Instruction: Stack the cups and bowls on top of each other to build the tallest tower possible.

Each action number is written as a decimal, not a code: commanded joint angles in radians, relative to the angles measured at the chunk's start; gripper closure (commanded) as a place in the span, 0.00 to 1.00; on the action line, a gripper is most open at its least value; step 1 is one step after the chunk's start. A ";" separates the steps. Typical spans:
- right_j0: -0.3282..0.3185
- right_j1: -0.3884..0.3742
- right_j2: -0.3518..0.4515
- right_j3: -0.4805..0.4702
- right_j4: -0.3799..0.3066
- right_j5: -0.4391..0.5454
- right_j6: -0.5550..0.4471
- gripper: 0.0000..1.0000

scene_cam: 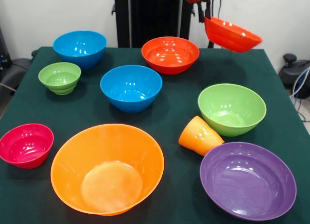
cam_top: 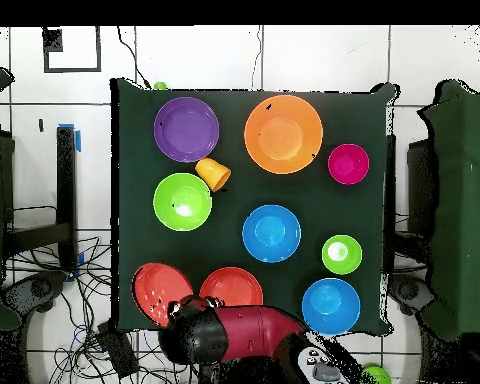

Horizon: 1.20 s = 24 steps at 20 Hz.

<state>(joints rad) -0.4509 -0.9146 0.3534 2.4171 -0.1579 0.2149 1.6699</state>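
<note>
The gripper [scene_cam: 207,14] is clamped on the rim of a tilted red-orange bowl [scene_cam: 232,36], lifted above the worktop [scene_cam: 174,95] corner; being light, stiff, glossy plastic, it likely slips unless pinched at the rim.

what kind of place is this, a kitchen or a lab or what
Most likely a robotics lab, not a kitchen: a red robot arm works over a green-clothed table, loose cables trail across the tiled floor, and plastic bowls are laid out like test props.
</note>
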 commanded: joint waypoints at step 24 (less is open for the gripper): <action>-0.564 0.060 0.723 -0.103 0.122 0.385 -0.113 1.00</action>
<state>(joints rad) -0.9606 -0.9162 0.9210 2.4018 -0.0898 0.3757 1.6699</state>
